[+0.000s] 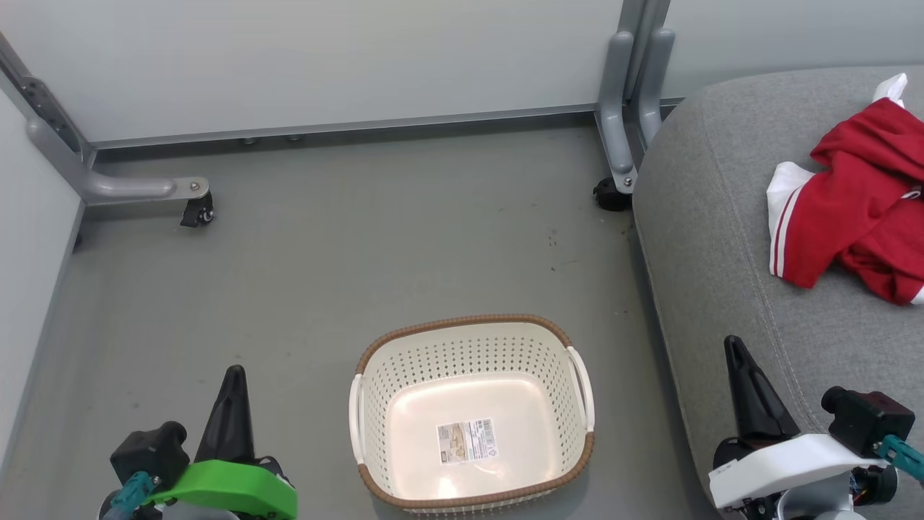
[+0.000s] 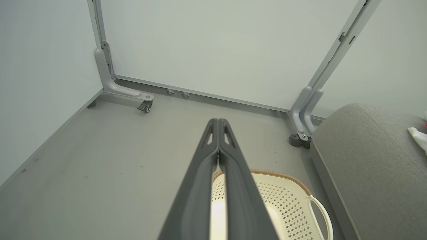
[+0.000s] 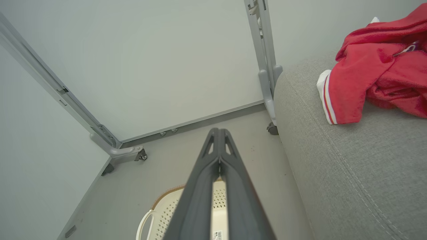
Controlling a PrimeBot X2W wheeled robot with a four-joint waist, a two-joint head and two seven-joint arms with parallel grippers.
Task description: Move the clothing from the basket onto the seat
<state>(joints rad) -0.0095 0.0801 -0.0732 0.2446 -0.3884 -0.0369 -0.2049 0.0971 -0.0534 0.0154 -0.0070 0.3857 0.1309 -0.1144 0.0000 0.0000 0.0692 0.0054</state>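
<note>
Found the soft bright red fabric clothing with white trim and thin white stripes (image 1: 859, 202) heaped up and to the right of the small cream perforated plastic basket with the brown woven-look rim (image 1: 462, 321). Lay well apart from it, resting on the large grey woven-fabric upholstered seat (image 1: 722, 274). Saw no garment inside the basket, just a paper label (image 1: 467, 440) on its glossy bottom. Judged the transfer not yet done on that evidence.

Judged the clothing light, limp and in no way fragile, likely to sag, drape and trail from any pinch rather than hold shape. Reckoned a thick bunched fold near the middle of the heap the safest place to take hold. Ruled out the white striped cuff at the edge nearest the basket, as prone to slipping free or dragging the rest unevenly. Expected the fabric to cling a little to the woven upholstery, so little risk of sliding off.

Noted the left gripper with long dark fingers (image 1: 234, 375) low and to the left of the basket, fingers pressed together on nothing. Noted the right gripper (image 1: 735, 345) to the right of the basket, over the near edge of the seat, fingers likewise pressed together and empty, well short of the clothing.

Beyond the basket, saw grey floor (image 1: 325, 274), pale partition panels (image 1: 325, 65) and grey metal legs (image 1: 123, 189) on black casters (image 1: 196, 213).
</note>
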